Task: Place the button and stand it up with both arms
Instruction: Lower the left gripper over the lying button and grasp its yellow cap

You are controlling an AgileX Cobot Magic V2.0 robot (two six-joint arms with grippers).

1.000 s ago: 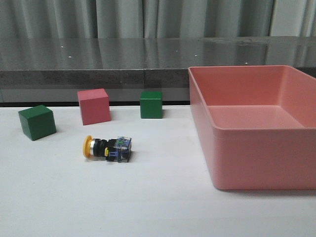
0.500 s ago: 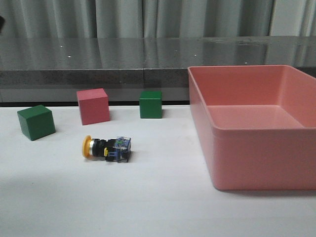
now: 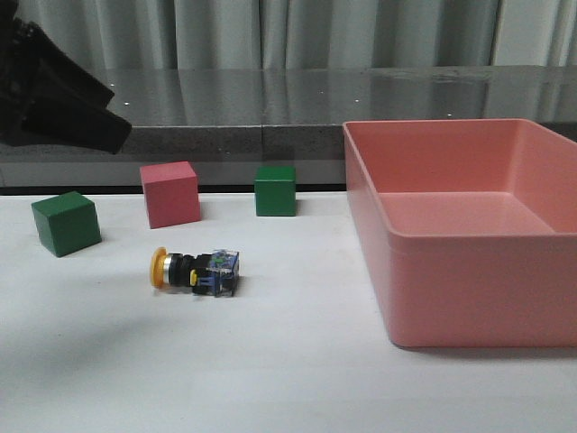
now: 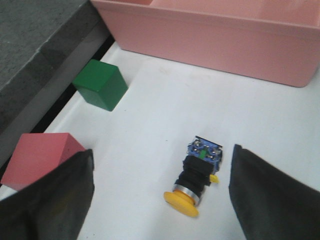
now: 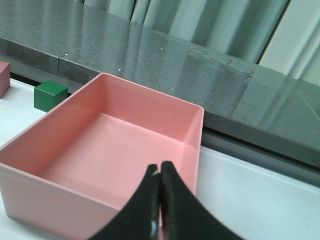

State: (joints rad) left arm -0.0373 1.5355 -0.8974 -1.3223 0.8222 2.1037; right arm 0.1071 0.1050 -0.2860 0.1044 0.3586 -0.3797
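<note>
Button [image 3: 195, 270] lies on its side on the white table [image 3: 270, 361], long axis running 9-to-3 in the front view, yellow cap at 9 o'clock, clear base at 3. Your left gripper [image 4: 162, 195] is open above and to the left of the button; your right gripper [image 5: 160, 200] is closed, empty, above the pink bin [image 3: 451, 298]. Behind the button: three cubes, then grey ledge and curtain.
</note>
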